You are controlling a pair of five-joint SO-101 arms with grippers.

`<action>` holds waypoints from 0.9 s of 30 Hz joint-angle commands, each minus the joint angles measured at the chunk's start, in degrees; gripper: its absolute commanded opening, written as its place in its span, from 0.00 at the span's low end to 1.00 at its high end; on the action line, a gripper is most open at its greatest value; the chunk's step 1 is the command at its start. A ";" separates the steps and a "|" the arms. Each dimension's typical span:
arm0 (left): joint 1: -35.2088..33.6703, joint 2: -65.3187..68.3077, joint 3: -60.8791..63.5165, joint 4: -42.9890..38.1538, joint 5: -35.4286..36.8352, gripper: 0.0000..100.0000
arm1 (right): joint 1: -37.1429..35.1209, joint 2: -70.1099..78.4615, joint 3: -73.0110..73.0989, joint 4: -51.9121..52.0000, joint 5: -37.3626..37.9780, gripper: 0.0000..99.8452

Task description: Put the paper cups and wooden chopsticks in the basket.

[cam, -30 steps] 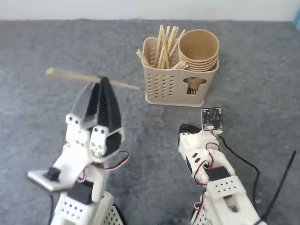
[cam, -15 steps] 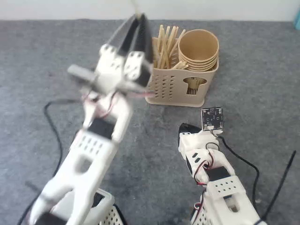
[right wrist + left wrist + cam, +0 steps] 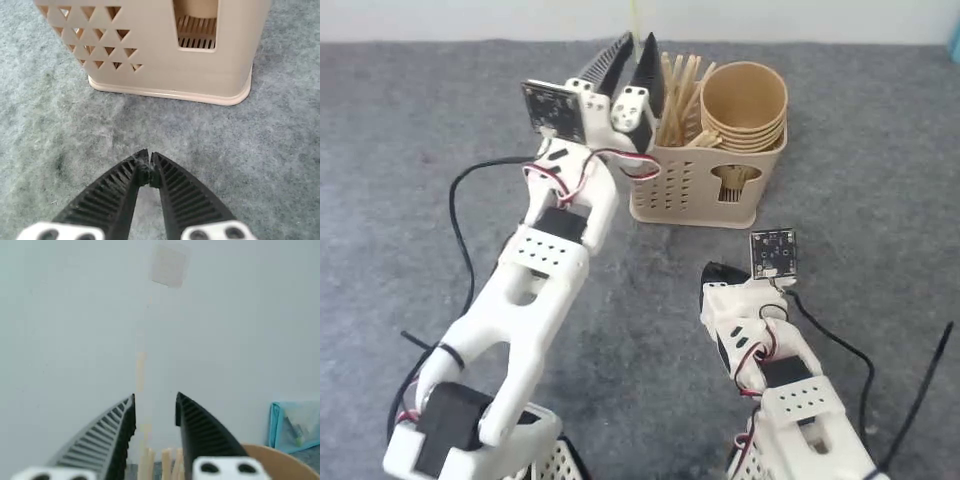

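A beige basket [image 3: 690, 190] stands at the back of the grey carpet. A stack of paper cups [image 3: 744, 100] fills its right half, and several wooden chopsticks [image 3: 670, 95] stand in its left half. My left gripper [image 3: 633, 45] is open above the basket's left rim. One chopstick [image 3: 140, 375] hangs upright and blurred between its fingers, above the chopstick tops [image 3: 165, 465] and the cup rim [image 3: 280, 465]. My right gripper [image 3: 146, 155] is shut on nothing, low over the carpet in front of the basket [image 3: 150, 60].
My right arm [image 3: 760, 350] rests at the front right, its cable trailing to the right. A clear pouch with blue edging lies at the table's back right corner. Bare carpet lies to the left of the basket and in front of it.
My left arm swung from the table's left side up to the basket with the chopstick, turning it from level to upright. Its fingers have parted. The right arm has kept still.
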 commanded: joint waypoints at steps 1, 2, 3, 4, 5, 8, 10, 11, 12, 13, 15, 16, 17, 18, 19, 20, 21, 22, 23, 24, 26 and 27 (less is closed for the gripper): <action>-2.29 -2.20 -4.97 9.41 -0.26 0.19 | -0.04 -1.36 0.26 -1.36 1.05 0.02; -2.46 -3.34 -5.85 13.01 -0.26 0.19 | -0.04 -1.36 0.26 -1.36 1.05 0.02; -2.55 -4.57 -6.99 16.62 -0.26 0.19 | -0.04 -1.36 0.26 -1.36 1.05 0.02; -2.55 -5.89 -8.13 20.57 -0.26 0.19 | -0.04 -1.36 0.26 -1.36 1.05 0.02; -2.37 -7.30 -9.27 24.62 -0.26 0.19 | -0.04 -1.36 0.26 -1.36 1.05 0.02; -1.93 -10.02 -12.35 35.08 -0.26 0.19 | 0.04 -1.36 0.26 -1.45 1.05 0.02; -1.93 -11.69 -13.14 40.09 -0.18 0.19 | 0.48 -1.36 0.26 -1.45 1.05 0.02; -2.11 -12.40 -13.05 42.29 -0.18 0.19 | 1.19 -1.36 0.26 -1.45 1.05 0.02; -2.29 -13.10 -13.05 44.66 -0.18 0.19 | 1.89 -1.45 0.09 -1.45 1.05 0.02; -2.55 -13.89 -13.05 47.65 -0.18 0.19 | 2.51 -1.45 -0.09 -1.45 1.05 0.02; -2.73 -15.47 -13.05 53.71 -0.09 0.19 | 3.38 -1.45 -0.26 -1.45 0.97 0.02; -3.52 -16.35 -13.05 56.44 0.00 0.19 | 3.82 -1.45 -0.35 -1.45 0.88 0.02; -4.13 -17.23 -13.05 58.81 0.00 0.18 | 4.35 -1.63 -0.53 -1.45 0.79 0.02; -4.75 -18.02 -13.05 60.84 0.00 0.16 | 5.23 -2.15 -0.88 -1.01 0.79 0.02; -5.19 -18.90 -12.97 62.68 0.00 0.14 | 6.46 -3.12 -0.97 -1.01 0.70 0.02; -5.80 -19.60 -12.97 64.44 0.00 0.11 | 7.69 -4.35 -0.79 -0.92 0.62 0.02; -6.68 -20.22 -12.53 65.93 0.00 0.08 | 8.75 -6.02 -0.53 -0.84 0.18 0.02; -7.30 -20.92 -11.82 66.81 -0.18 0.04 | 9.63 -7.96 -0.09 -0.31 -1.05 0.02; -7.91 -21.63 -10.86 66.90 -0.26 0.01 | 9.98 -10.07 0.26 0.75 -1.85 0.02; -8.62 -22.42 -9.54 66.90 -0.26 0.01 | 10.15 -12.62 0.62 2.33 -2.20 0.02; -10.29 -24.00 -6.81 66.81 -0.35 0.01 | 10.42 -18.33 1.23 6.55 -2.37 0.02; -10.99 -24.70 -5.58 66.81 -0.35 0.01 | 10.42 -21.58 1.58 9.01 -2.46 0.02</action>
